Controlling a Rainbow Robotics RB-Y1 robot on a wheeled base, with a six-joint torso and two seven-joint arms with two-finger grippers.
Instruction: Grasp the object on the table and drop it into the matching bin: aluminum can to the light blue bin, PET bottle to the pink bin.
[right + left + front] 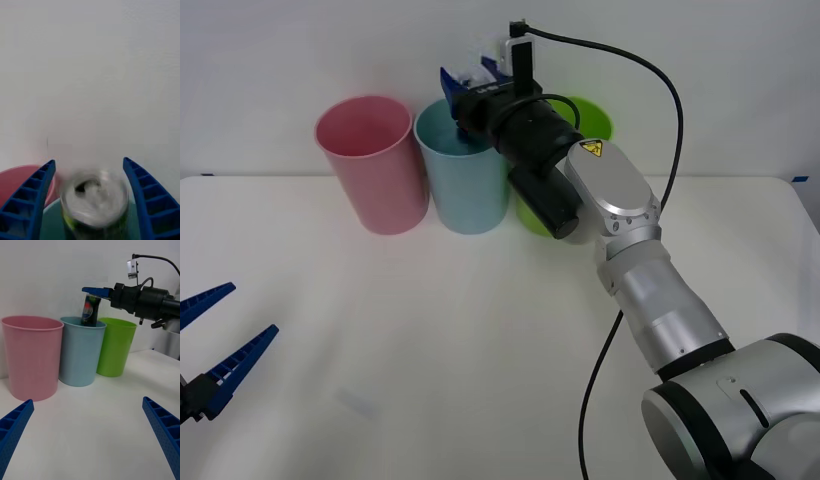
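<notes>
The aluminum can (91,311), dark grey with a silver top (95,200), hangs upright at the mouth of the light blue bin (465,180), its lower end dipping past the rim (83,324). My right gripper (472,82) is directly above that bin. Its blue fingers (32,202) are spread open on either side of the blurred can with gaps between. The pink bin (375,165) stands just left of the light blue one. My left gripper (220,345) hovers open and empty over the near left of the table (480,340).
A lime green bin (114,347) stands right of the light blue bin, partly behind my right arm's forearm (610,190). A black cable (650,70) loops over the arm. A white wall rises behind the bins.
</notes>
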